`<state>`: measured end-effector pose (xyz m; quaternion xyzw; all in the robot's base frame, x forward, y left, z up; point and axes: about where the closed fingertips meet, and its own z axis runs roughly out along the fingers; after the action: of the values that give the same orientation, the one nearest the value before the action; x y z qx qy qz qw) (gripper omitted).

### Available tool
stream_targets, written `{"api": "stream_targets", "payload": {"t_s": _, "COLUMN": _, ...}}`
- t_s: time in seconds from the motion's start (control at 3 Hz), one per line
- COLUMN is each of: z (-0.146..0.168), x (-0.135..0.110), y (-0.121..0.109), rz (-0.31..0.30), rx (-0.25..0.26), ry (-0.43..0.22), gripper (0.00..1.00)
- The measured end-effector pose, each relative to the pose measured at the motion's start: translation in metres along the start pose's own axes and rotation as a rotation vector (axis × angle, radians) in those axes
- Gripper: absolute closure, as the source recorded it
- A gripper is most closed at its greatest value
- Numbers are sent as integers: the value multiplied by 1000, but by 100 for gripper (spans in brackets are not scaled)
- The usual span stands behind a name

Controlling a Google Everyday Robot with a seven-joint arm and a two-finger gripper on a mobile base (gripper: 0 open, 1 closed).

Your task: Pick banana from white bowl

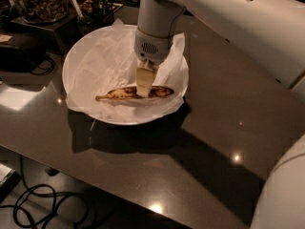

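The banana point(121, 93), slim, yellow and heavily blotched brown, is just being lifted off the crinkled white paper in the near half of the white bowl point(81, 56), with its stem pointing left. My gripper point(144, 86) comes straight down from above onto the banana's middle, right of centre, and holds it. The white arm and wrist housing point(153, 18) stand over the bowl's far right part and hide the paper behind them.
The bowl sits on a dark glossy table point(214, 142). Dark containers of nuts point(40, 1) stand at the back left, close behind the bowl. Black cables point(43, 206) lie on the floor in front of the table's near left edge.
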<state>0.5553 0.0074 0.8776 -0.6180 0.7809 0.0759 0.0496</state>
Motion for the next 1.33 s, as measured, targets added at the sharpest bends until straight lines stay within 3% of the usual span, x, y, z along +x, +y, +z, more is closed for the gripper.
{"api": "stream_targets", "payload": {"t_s": 0.67, "z": -17, "x": 0, "y": 8, "rz": -64, "rx": -12, "ry": -54, "gripper": 100}}
{"api": "stream_targets", "payload": {"t_s": 1.0, "z": -17, "x": -3, "y": 6, "rz": -65, "rx": -4, "ry": -62, "gripper": 100}}
{"api": "stream_targets", "payload": {"t_s": 1.33, "z": -41, "x": -2, "y": 14, "rz": -70, "rx": 24, "ry": -135, "gripper": 100}}
